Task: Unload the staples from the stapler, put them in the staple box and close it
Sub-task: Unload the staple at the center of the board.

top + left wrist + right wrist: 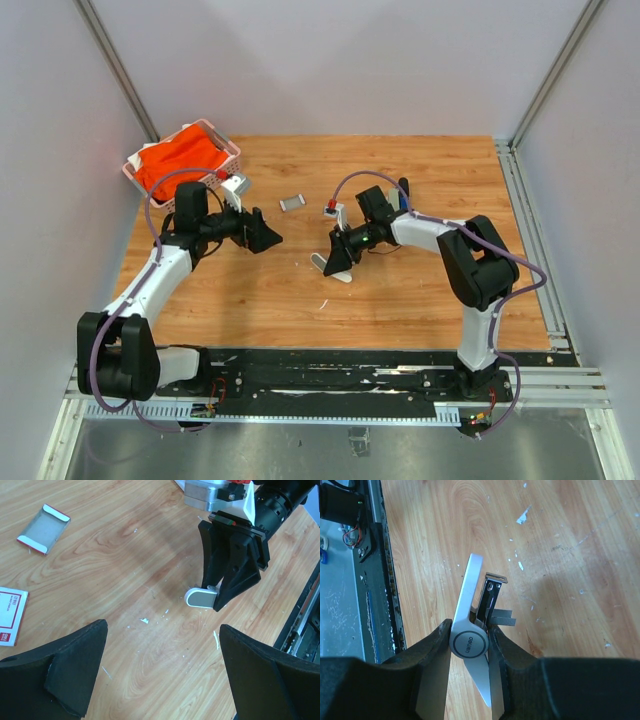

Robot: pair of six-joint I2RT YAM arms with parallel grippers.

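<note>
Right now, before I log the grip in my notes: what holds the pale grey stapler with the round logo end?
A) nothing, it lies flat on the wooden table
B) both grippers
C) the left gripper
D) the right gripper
D: the right gripper is shut on the stapler at its round end, while the left gripper hangs wide open with nothing between its jaws.

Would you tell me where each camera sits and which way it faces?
Top: above and behind the bases, looking down on the table; left arm and right arm show.
Left wrist: on the left arm, looking along the table past the open left gripper at the right gripper.
Right wrist: on the right arm, looking down at the table; the right gripper clamps the stapler.
Shared: the stapler shows in all three.
</note>
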